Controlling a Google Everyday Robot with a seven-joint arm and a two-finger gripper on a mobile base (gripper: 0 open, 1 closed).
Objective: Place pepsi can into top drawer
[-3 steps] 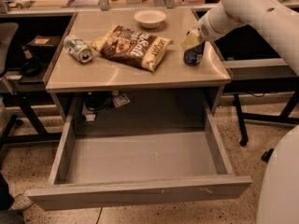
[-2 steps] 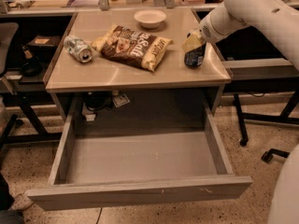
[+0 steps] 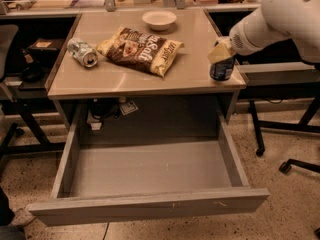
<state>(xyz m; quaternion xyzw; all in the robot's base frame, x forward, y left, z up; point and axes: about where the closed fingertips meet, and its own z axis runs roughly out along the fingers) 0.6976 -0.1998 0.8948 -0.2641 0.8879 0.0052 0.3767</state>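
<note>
End effector [image 3: 220,53] at right centre of frame, low at the top of the pepsi can [image 3: 221,71]. It is clamped on the can. Can held upright just over bench [image 3: 125,81], near the right front corner. Chip bag [image 3: 141,50] mid-bench. Silver can [image 3: 83,52] on its side, left of bag. White bowl [image 3: 159,19] at back edge. Top drawer [image 3: 150,204] pulled fully open below bench, lower half of frame.
</note>
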